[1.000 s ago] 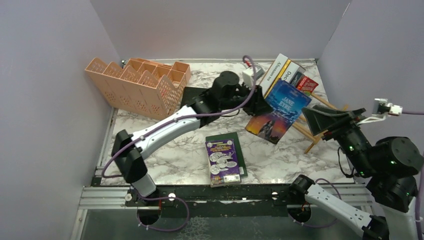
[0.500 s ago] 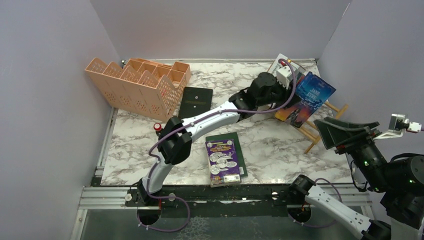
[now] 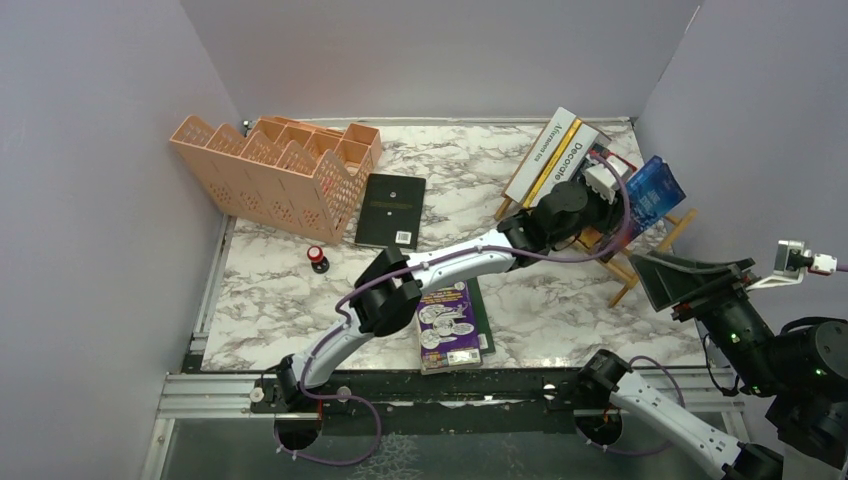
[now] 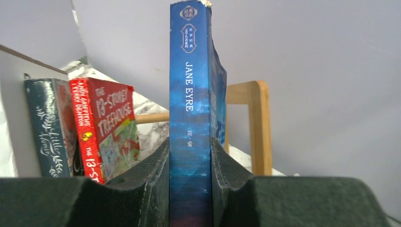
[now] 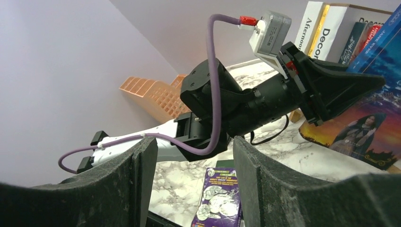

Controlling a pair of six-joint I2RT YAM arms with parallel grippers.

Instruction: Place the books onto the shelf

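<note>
Right gripper: it is hanging at 4 o'clock off the table's near right edge, with the jaws standing wide and nothing between them.
Loose books: the purple book is lying on a dark green book at 6 o'clock. The black book is lying flat at 10 o'clock.
Left gripper: you are reaching out to 2 o'clock with the jaws narrow, clamping the blue book by its lower spine.
Long axis: in the wrist view the blue book is standing 12 to 6, with its spine facing the camera.
Shelf: it is sitting at 2 o'clock, directly behind the held book.
Slot: the red book is leaning at 9 o'clock of the spine, and the shelf's end post is standing at 3 o'clock. You are likely aiming between them.
Nearer arm: the left arm is at the shelf, while the right is well apart from it.
</note>
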